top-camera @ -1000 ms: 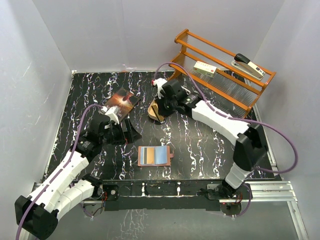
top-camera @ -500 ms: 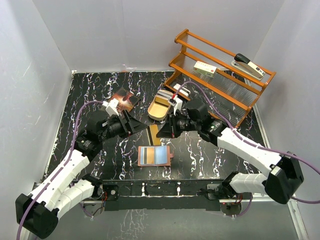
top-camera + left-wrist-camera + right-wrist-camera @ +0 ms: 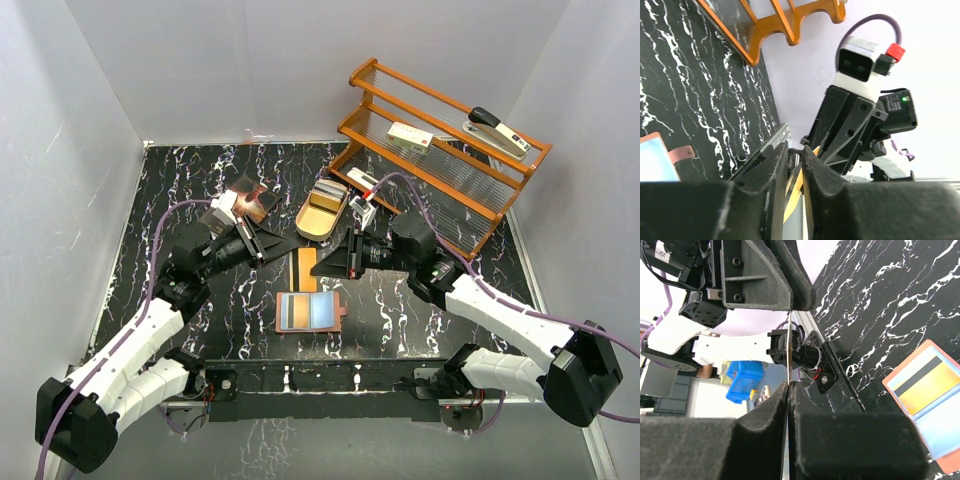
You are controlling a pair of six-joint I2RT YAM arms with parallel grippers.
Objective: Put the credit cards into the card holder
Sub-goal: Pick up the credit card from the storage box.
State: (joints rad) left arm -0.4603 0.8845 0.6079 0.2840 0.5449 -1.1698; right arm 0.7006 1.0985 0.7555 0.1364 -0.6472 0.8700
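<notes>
right gripper [image 3: 788, 386] clamped on gold card [image 3: 303, 270], seen edge-on | left gripper [image 3: 795, 156] jaws slightly apart, straddling that card's far edge | card holder [image 3: 308, 312] lies open beneath both grippers, near side

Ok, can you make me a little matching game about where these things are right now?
Things:
1 stapler
2 tin
3 card holder
4 gold card

Places:
A pinched in the right jaws
B on top of the rack
C on the table's near side, cards in it
D on the table by the rack's foot

Pairs: 1-B, 2-D, 3-C, 4-A
</notes>
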